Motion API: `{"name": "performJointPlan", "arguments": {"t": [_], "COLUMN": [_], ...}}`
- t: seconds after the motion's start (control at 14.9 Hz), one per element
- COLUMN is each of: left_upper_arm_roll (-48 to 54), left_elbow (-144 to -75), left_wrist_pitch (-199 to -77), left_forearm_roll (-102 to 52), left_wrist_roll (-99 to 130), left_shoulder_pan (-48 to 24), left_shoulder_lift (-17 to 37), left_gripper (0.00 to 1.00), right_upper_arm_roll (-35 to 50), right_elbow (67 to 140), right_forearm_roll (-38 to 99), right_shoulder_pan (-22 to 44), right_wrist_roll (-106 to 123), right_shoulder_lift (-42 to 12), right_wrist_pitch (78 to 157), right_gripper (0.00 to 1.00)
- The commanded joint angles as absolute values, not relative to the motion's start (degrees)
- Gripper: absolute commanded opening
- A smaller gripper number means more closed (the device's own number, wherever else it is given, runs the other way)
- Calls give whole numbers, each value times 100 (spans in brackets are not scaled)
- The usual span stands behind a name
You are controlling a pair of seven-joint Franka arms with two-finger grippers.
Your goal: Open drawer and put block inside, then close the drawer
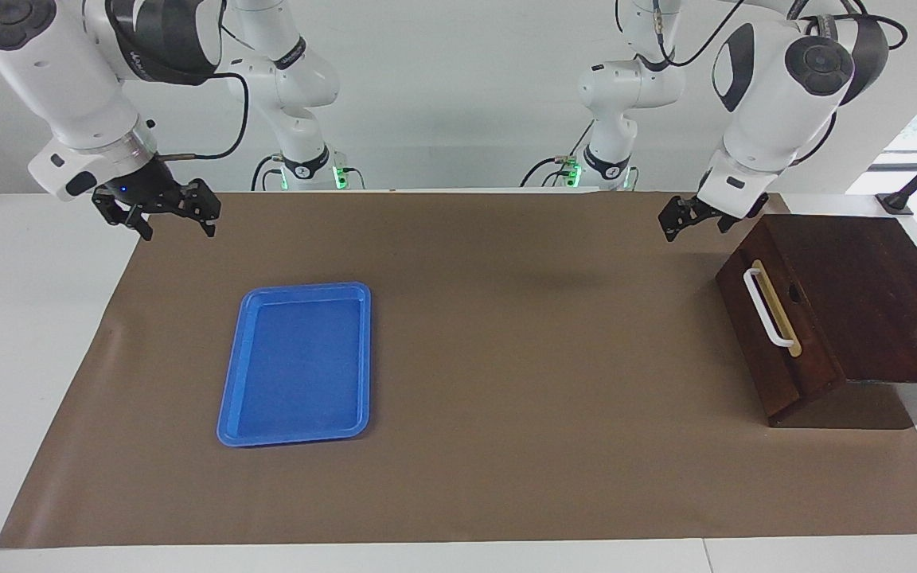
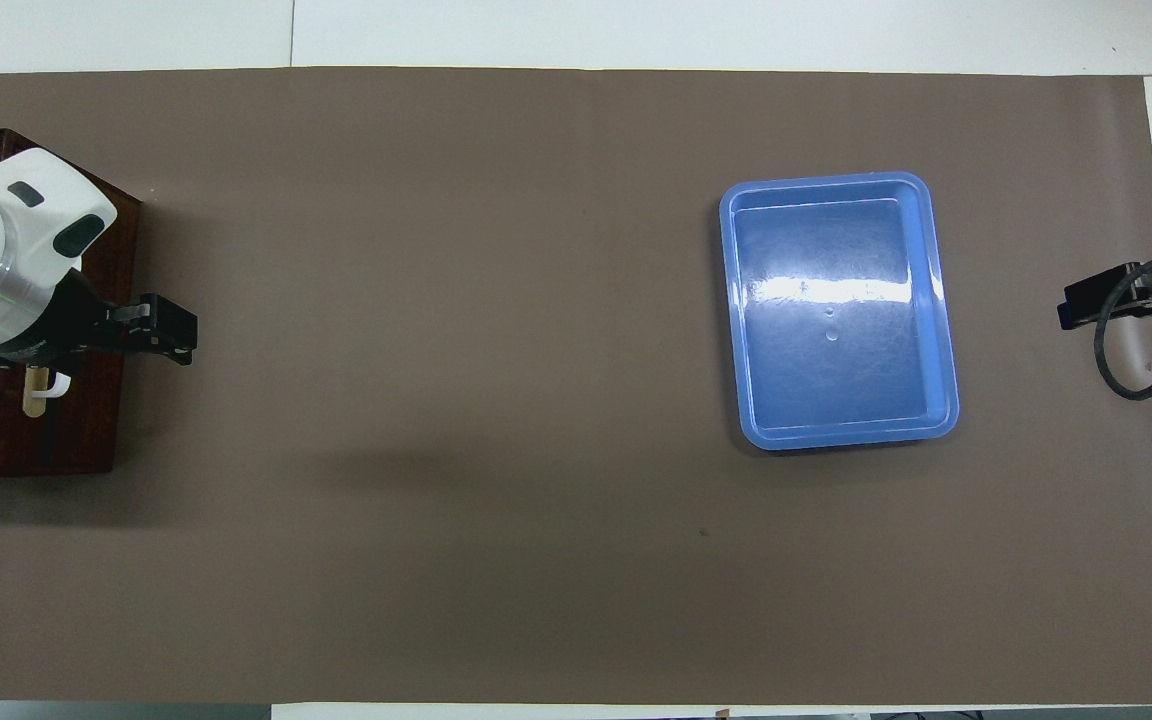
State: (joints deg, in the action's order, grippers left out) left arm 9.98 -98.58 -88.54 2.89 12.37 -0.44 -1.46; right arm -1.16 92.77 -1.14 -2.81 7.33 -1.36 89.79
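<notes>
With the drawer [image 1: 777, 334] shut below the left gripper [image 1: 685, 220], whose fingers are spread, we set its 2 fingers astride the white handle [image 1: 767, 309] and pull squarely; no block is visible; the right gripper [image 1: 176, 215], fingers spread, waits.

White table [image 1: 37, 318], most of its top covered by a brown paper mat [image 1: 506, 358] lying flat, faint creases at the edges. Two things rest directly on the mat. Flat blue tray [image 1: 239, 398], empty, below and inward of the right gripper [image 1: 176, 223], well apart from it. Dark wooden box with its drawer [image 1: 777, 334] shut flush, white handle [image 1: 765, 309] showing, just beside and below the left gripper [image 1: 685, 223].
</notes>
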Motion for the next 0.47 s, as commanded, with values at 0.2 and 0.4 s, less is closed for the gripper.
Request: {"name": "performJointPlan", "arguments": {"t": [0.2, 0.4], "left_upper_arm_roll": [870, 757], "left_elbow": [-9853, -9721], "left_wrist_pitch": [-8675, -8657], "left_forearm_roll": [211, 211], "left_wrist_roll": [1090, 774], "left_shoulder_pan": [-150, -123], "left_shoulder_lift": [-352, -352], "left_gripper": [100, 100], "right_upper_arm_roll": [-79, -79], "right_elbow": [9325, 9325], "right_forearm_roll": [-193, -193], "right_shoulder_pan": [-281, -281], "right_wrist_roll": [677, 677], "right_shoulder_lift": [-88, -88], "right_wrist_pitch": [9026, 9035], "right_gripper": [100, 100]}}
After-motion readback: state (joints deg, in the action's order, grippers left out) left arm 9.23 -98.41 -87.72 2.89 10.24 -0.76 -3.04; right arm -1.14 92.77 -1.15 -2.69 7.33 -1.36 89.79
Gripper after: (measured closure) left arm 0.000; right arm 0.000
